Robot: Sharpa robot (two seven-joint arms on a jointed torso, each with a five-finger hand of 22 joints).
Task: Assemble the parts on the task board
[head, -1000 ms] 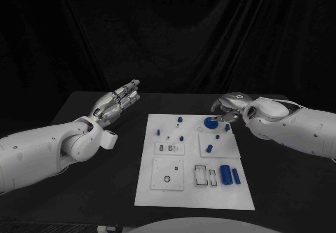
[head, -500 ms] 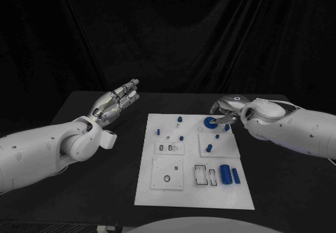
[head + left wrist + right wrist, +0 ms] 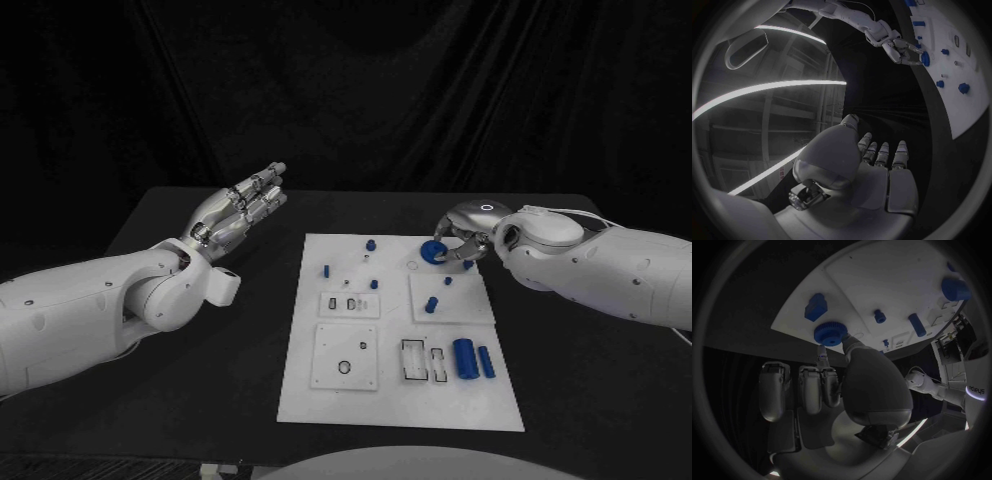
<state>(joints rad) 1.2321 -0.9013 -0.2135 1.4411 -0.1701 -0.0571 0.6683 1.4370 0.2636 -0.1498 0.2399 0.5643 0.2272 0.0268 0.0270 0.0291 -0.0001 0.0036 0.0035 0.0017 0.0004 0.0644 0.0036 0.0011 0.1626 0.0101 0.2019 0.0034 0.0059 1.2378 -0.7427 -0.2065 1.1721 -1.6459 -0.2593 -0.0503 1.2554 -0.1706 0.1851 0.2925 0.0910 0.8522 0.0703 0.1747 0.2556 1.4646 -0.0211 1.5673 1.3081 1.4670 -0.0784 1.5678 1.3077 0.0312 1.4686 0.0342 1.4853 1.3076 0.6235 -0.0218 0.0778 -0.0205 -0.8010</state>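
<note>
Honestly, this looks like early days for the assembly. Most of the small blue parts are loose on the task board (image 3: 335,400): a fat cylinder (image 3: 464,358) and a thinner one (image 3: 488,363) lie side by side near the board's front right, next to some empty rectangular slots, and a handful of little pegs sit scattered over the far half. The one piece getting any attention is the round blue knob (image 3: 431,251) at the far right corner of the board, which has a ridged, gear-like rim in the right wrist view (image 3: 831,332). The right hand (image 3: 469,232) is on it, thumb and a fingertip pinching its edge while the other fingers are curled in toward the palm. I can't tell whether the knob is being lifted or is still sitting on the board, so I'd guess it's only just being picked up or turned. The left hand (image 3: 240,208) holds nothing, fingers straight and fairly close together, hovering well off to the left of the board over the black table (image 3: 173,400). So I'd judge nearly everything is left to do, those two cylinders and the open slots included.
</note>
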